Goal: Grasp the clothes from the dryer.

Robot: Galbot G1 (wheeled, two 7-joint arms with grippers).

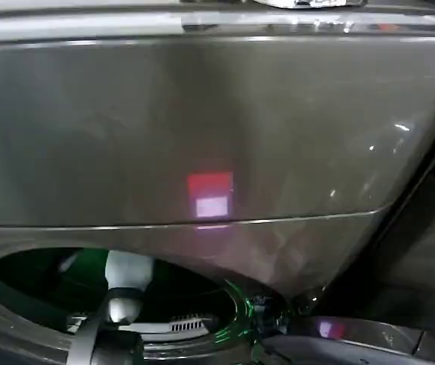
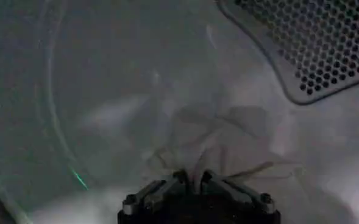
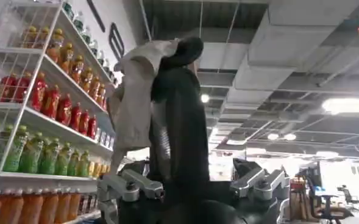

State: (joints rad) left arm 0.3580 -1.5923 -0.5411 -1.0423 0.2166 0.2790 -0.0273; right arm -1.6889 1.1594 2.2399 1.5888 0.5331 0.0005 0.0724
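While the dryer takes up most of the head view, its round porthole is seen at the lower left, rim curving close around the left arm reaching inside. Within the drum, wide bare wall is seen beside the perforated grille. A pale cloth is pinched between the closed fingers of the left gripper. A dark upright post is straddled by the right gripper, spread apart; what seems a light cloth is draped there.
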